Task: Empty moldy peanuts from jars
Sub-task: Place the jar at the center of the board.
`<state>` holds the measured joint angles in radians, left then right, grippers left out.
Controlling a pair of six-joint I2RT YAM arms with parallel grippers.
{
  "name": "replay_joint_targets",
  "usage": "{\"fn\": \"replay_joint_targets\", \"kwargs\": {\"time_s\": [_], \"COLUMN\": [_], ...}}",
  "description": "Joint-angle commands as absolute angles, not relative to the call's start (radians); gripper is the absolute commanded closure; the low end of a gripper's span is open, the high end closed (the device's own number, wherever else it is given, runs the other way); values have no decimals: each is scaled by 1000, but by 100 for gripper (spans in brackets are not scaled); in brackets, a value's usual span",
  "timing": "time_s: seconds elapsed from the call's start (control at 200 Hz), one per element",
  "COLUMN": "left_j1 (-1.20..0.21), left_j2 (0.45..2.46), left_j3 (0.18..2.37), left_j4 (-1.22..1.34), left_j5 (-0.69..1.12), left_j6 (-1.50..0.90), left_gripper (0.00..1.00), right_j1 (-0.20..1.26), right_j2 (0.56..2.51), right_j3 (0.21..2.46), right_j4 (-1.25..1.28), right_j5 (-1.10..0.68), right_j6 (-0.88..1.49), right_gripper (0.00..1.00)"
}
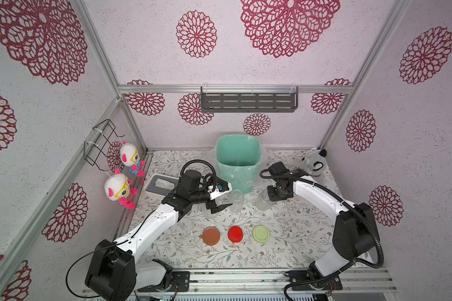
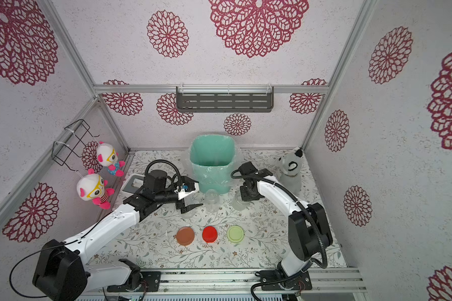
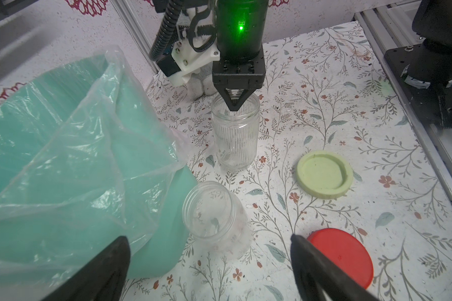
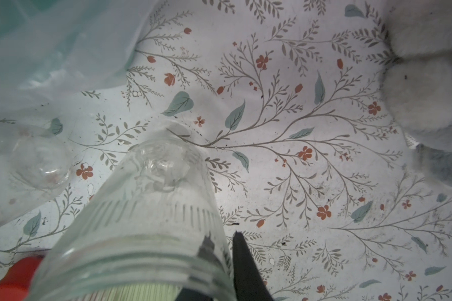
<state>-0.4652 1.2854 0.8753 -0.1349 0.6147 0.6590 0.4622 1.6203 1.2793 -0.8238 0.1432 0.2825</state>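
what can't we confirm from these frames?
Teal bin floor: hidden behind its near wall in both top views, under crumpled liner in the left wrist view; contents unconfirmed.
Third jar: left gripper overlaps it in both top views; residue unreadable.
Right gripper on the ribbed jar: pad contact blurred through glass in the right wrist view.

We find the bin [image 1: 230,177] at the rear of the tabletop [image 1: 292,234]. Just before it stand the left jar [image 1: 211,213], middle jar [image 1: 236,200] and right jar [image 1: 263,202] in a row. Farther before it lie three lids [image 1: 235,234] side by side. A tray [image 1: 152,182] sits left of the bin, a plush toy [image 1: 314,163] right of it.
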Motion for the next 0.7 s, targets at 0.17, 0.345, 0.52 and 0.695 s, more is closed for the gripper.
{"fn": "replay_joint_targets", "kwargs": {"time_s": [0.17, 0.345, 0.52, 0.695], "left_j1": [-469, -470, -469, -470], "left_j2": [1287, 1287, 1287, 1289], "left_j3": [874, 874, 876, 879], "left_j4": [-140, -139, -140, -138], "left_j5": [612, 611, 607, 609], "left_j6": [667, 667, 664, 660], "left_gripper": [3, 3, 3, 3], "right_j1": [466, 465, 465, 465], "right_j2": [1579, 1553, 1522, 1473], "right_j3": [1302, 1296, 1286, 1268], "right_j4": [-819, -802, -777, -740], "right_j5": [133, 129, 124, 121], "right_j6": [299, 306, 317, 324], "right_gripper": [76, 72, 61, 51]}}
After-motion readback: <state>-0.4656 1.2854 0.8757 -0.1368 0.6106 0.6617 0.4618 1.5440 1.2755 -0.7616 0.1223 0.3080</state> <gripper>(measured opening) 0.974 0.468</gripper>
